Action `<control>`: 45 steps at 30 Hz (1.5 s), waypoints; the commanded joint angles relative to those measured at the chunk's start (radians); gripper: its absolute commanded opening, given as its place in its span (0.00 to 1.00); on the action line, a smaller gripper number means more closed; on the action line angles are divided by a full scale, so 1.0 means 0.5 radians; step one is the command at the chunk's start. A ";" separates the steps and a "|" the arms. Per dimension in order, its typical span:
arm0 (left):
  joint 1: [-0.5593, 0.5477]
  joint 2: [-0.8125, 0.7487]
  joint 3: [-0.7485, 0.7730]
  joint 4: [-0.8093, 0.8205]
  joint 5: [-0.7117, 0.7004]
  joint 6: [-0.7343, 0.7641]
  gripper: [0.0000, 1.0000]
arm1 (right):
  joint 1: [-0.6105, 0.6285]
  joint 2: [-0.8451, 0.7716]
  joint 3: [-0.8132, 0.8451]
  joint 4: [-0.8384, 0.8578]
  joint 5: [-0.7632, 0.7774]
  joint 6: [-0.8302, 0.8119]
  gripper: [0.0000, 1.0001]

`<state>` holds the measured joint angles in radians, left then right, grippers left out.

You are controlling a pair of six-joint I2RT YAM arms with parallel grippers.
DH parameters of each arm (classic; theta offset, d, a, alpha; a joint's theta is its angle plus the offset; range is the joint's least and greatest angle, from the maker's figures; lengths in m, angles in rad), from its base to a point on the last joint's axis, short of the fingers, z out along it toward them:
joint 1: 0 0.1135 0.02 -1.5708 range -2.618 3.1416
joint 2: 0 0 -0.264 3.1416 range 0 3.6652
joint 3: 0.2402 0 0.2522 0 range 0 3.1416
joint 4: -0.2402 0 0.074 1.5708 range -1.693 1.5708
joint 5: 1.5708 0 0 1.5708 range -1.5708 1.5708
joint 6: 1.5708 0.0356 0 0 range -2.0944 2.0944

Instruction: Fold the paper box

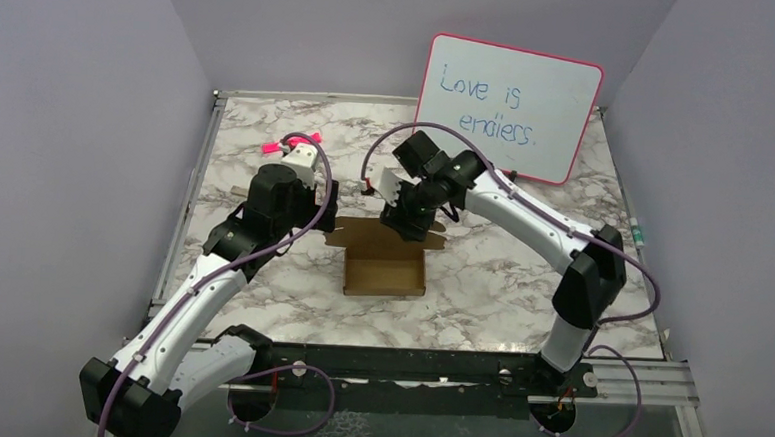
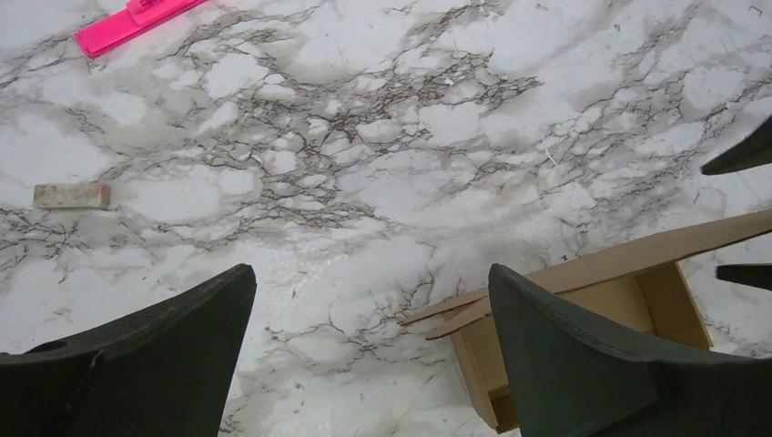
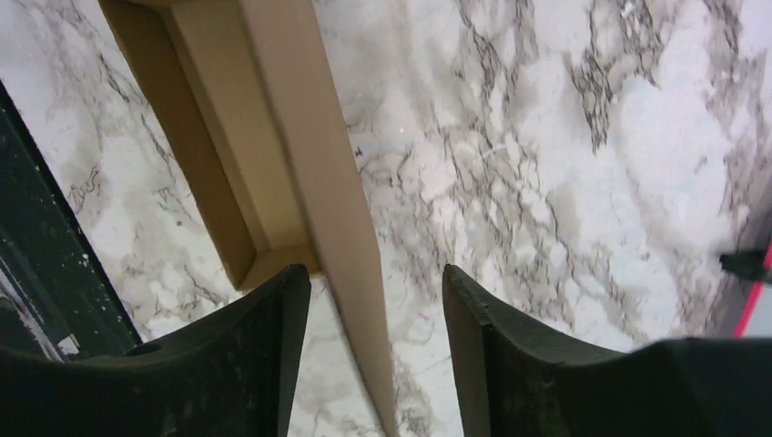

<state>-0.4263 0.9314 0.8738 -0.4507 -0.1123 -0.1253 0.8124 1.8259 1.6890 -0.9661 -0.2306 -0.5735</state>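
The paper box (image 1: 386, 269) is brown cardboard, a shallow open tray at the table's middle with a long flap along its far side. My right gripper (image 1: 409, 226) hangs over that far edge. In the right wrist view its jaws (image 3: 373, 278) are open and straddle the flap (image 3: 319, 173), with a gap on both sides. My left gripper (image 1: 324, 201) is just left of the box's far-left corner. In the left wrist view it (image 2: 371, 278) is wide open and empty over bare marble, with the box (image 2: 628, 282) beside its right finger (image 2: 564, 346).
A pink-rimmed whiteboard (image 1: 510, 105) leans at the back right. A pink marker (image 1: 292, 144) lies at the back left and also shows in the left wrist view (image 2: 137, 20). A small pale block (image 2: 71, 195) lies on the marble table (image 1: 520, 286).
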 commanded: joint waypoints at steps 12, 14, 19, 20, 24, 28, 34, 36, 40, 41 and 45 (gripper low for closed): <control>0.012 -0.088 0.032 -0.054 0.115 0.148 0.99 | -0.041 -1.003 -0.896 0.514 0.242 0.467 0.70; 0.012 -0.061 0.066 -0.094 0.127 0.172 0.99 | -0.048 -1.055 -0.995 0.572 0.212 0.459 0.70; 0.012 0.094 0.143 -0.168 0.298 0.219 0.99 | -0.077 -1.049 -1.119 0.652 0.170 0.391 0.69; 0.010 0.136 0.159 -0.194 0.321 0.226 0.99 | -0.092 -1.033 -1.120 0.655 0.171 0.378 0.68; 0.012 0.265 0.223 -0.291 0.318 0.241 0.98 | -0.176 -0.972 -1.101 0.671 0.108 0.297 0.67; 0.012 0.309 0.294 -0.379 0.274 0.308 0.97 | -0.228 -0.918 -1.072 0.703 0.099 0.247 0.66; 0.012 0.224 0.431 -0.557 0.121 0.260 0.97 | -0.242 -0.907 -0.977 0.646 0.109 0.210 0.66; 0.012 0.183 0.472 -0.614 0.083 0.208 0.98 | -0.244 -0.931 -0.979 0.673 0.114 0.168 0.66; 0.011 0.133 0.495 -0.718 0.087 0.134 0.98 | -0.244 -0.898 -0.952 0.706 0.133 0.104 0.67; 0.010 0.127 0.484 -0.730 0.090 0.124 0.98 | -0.245 -0.880 -0.934 0.701 0.103 0.079 0.67; 0.012 0.136 0.428 -0.741 0.210 0.084 0.98 | -0.247 -0.780 -0.872 0.694 0.004 -0.020 0.66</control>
<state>-0.4255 1.0000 1.0992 -0.7738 -0.0387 -0.0422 0.6926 1.3937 1.1999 -0.6403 -0.1696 -0.5182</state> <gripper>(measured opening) 0.978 0.669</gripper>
